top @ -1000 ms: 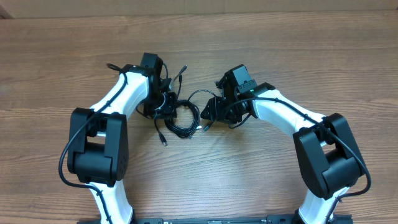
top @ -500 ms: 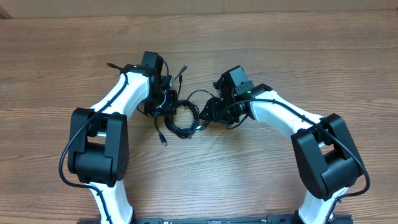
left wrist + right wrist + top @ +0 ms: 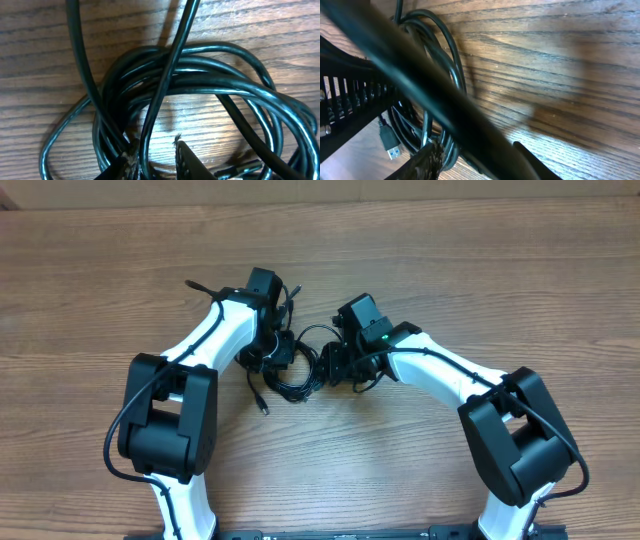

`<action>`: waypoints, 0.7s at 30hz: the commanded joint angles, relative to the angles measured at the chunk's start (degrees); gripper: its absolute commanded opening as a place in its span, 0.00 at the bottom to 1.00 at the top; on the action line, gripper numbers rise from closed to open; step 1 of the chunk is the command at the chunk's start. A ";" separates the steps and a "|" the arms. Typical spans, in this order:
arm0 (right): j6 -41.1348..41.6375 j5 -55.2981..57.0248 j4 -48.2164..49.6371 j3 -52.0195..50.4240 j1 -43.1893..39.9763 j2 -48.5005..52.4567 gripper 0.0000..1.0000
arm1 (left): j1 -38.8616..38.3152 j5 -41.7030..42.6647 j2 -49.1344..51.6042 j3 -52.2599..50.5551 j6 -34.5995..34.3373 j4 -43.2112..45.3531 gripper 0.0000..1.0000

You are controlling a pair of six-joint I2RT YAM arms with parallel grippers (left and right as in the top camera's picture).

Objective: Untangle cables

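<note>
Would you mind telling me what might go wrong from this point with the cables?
The left gripper straddles one strand crossing the coiled cables; pulling it may drag or tighten the whole bundle. The right gripper sits close to the left one, so they could collide. The USB plug might snag in a loop.

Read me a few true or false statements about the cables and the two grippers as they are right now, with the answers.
1. The cables lie in one tangled bundle on the wooden table. True.
2. The left gripper and the right gripper sit on opposite sides of that bundle. True.
3. The cables are white. False: they are black.
4. The right wrist view shows a USB plug. True.
5. The bundle hangs over the table's edge. False: it lies on the tabletop between the two arms.
</note>
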 commanded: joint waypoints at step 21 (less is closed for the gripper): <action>3.41 21.70 -3.67 -0.04 1.70 -0.04 0.36 | 0.74 6.60 1.11 0.57 4.00 1.90 0.04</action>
